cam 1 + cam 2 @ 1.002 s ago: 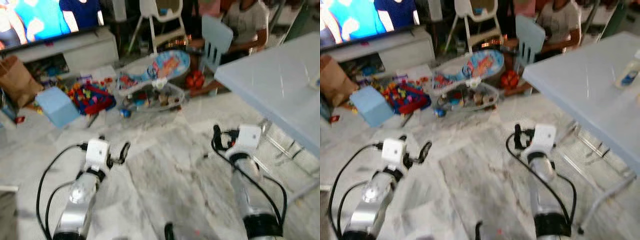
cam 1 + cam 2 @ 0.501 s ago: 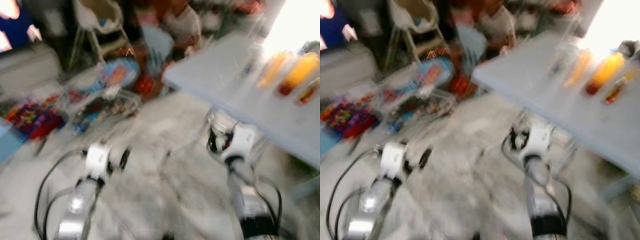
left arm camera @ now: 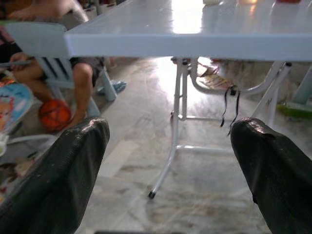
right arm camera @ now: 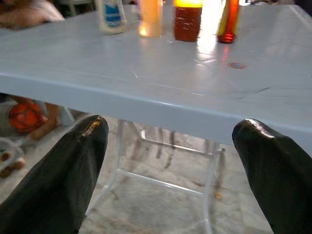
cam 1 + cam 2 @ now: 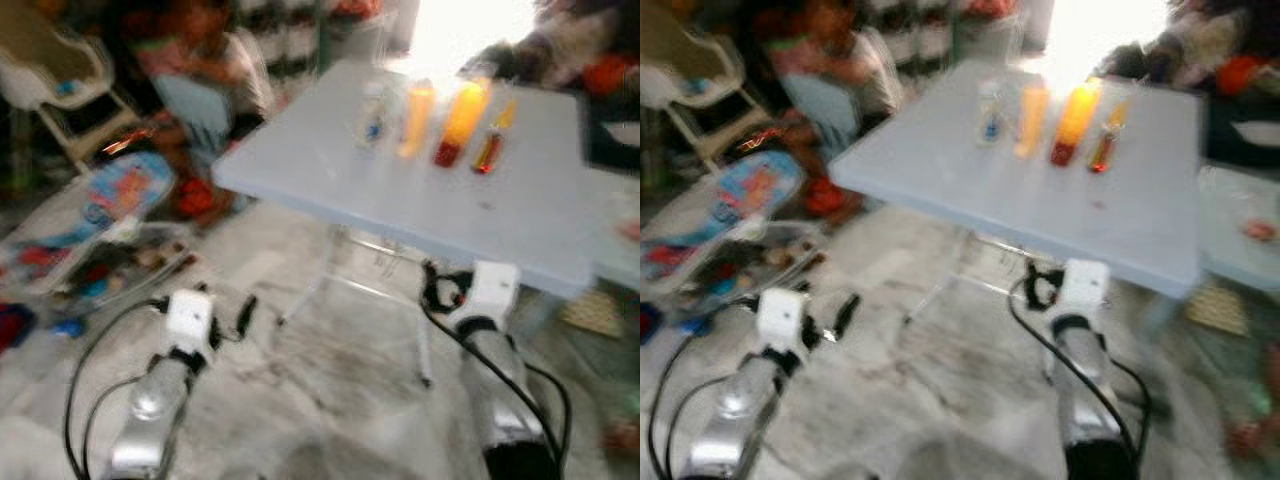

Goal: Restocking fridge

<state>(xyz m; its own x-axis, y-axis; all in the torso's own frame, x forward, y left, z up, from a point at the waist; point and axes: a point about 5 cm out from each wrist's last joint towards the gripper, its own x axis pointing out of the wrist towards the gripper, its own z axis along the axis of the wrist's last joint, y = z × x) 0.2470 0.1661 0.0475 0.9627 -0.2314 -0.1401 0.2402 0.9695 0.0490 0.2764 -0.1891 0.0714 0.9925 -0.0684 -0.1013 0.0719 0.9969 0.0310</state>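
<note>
A pale blue folding table [image 5: 520,200] stands ahead and to the right. Four bottles stand in a row at its far side: a white bottle with a blue label [image 4: 112,17], a pale orange one [image 4: 150,18], an orange one with a dark red base [image 4: 187,22] and a slim red and yellow one [image 4: 228,22]. My right gripper [image 4: 170,161] is open and empty, held just in front of the table's near edge. My left gripper [image 3: 170,161] is open and empty too, at about table height over the marble floor and facing the table's white legs [image 3: 175,141].
A person [image 5: 195,70] sits on a small blue chair at the back left, near an orange ball [image 3: 54,114]. A baby bouncer [image 5: 90,205] and toys lie on the floor to the left. A white high chair [image 5: 50,80] stands behind them.
The camera has swung to the right: the table and its bottles have come from the right edge to the middle, and the toys have slid off to the left. Both arms keep their pose.
</note>
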